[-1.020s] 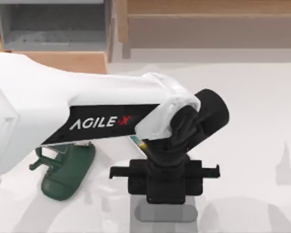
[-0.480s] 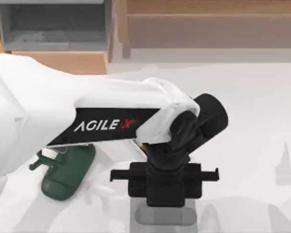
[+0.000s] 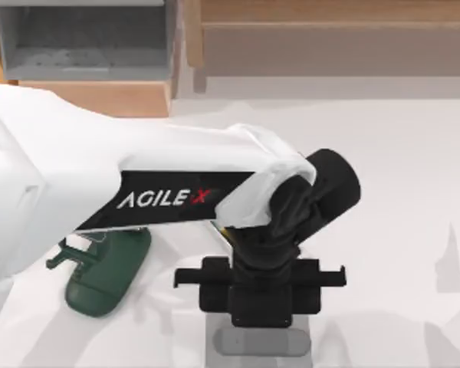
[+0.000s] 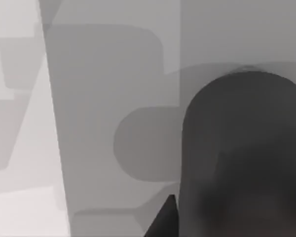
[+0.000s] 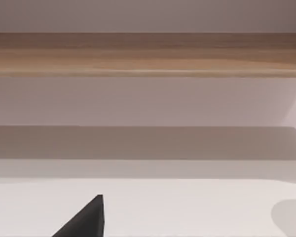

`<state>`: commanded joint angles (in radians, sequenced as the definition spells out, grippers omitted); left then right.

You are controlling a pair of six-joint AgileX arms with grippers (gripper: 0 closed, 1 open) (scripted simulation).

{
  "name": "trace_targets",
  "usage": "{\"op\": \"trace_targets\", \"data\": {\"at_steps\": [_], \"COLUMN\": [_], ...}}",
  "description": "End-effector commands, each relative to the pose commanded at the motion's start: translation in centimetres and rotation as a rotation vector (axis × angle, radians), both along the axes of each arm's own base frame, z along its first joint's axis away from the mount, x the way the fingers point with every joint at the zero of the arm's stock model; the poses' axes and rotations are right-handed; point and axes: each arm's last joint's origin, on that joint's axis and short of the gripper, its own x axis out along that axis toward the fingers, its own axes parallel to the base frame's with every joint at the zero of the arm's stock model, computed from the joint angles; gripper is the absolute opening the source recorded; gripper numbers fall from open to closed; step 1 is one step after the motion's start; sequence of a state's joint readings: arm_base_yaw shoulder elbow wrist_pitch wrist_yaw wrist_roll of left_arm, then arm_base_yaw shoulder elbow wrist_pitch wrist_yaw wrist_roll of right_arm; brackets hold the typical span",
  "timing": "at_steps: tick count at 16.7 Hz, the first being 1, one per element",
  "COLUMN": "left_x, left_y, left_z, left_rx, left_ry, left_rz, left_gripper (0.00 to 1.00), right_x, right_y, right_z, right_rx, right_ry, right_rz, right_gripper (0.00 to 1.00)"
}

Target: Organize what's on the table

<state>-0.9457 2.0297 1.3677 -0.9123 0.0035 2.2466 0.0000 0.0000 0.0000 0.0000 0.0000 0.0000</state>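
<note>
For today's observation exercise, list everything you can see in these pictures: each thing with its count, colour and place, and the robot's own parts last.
table: one, plain white, spanning the whole near part of the top view.
shelf unit: one, wood with grey panels, along the far edge of the table; its wooden edge also shows in the right wrist view.
green object: one, dark green, flat on the table at the top view's left, partly under the left arm; what it is cannot be told.
grey slab: one, light grey, on the table at the near edge, below the left gripper.
coloured item: one, mostly hidden under the left arm.
left arm: one, white with black wrist.
left gripper: one, black, over the grey slab.
</note>
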Motion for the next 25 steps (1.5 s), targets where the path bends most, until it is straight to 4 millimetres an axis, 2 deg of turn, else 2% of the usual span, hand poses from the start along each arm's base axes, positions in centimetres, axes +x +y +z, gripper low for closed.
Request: {"op": "trace_targets", "data": {"at_steps": [3, 4, 13, 16, 20, 25], "left_x": [0.0, 0.0, 0.0, 0.7, 2.9, 6.2], "left_y": [0.0, 0.0, 0.0, 0.0, 0.0, 0.6], "left_z": [0.0, 0.0, 0.0, 0.9, 3.3, 6.6], "left_rx": [0.0, 0.0, -0.001, -0.016, -0.043, -0.041], "left_ry": [0.0, 0.0, 0.0, -0.019, -0.07, -0.143], "left_rz": [0.0, 0.0, 0.001, -0.042, -0.208, -0.573], "left_gripper": [0.98, 1.0, 1.0, 1.0, 1.0, 1.0], "right_x": [0.0, 0.0, 0.0, 0.0, 0.0, 0.0], "right_y": [0.0, 0.0, 0.0, 0.0, 0.0, 0.0], "right_z": [0.0, 0.0, 0.0, 0.0, 0.0, 0.0], "right_rx": [0.0, 0.0, 0.0, 0.0, 0.0, 0.0], "right_ry": [0.0, 0.0, 0.0, 0.0, 0.0, 0.0], "right_rz": [0.0, 0.0, 0.0, 0.0, 0.0, 0.0], "right_gripper": [1.0, 1.0, 1.0, 1.0, 1.0, 1.0]}}
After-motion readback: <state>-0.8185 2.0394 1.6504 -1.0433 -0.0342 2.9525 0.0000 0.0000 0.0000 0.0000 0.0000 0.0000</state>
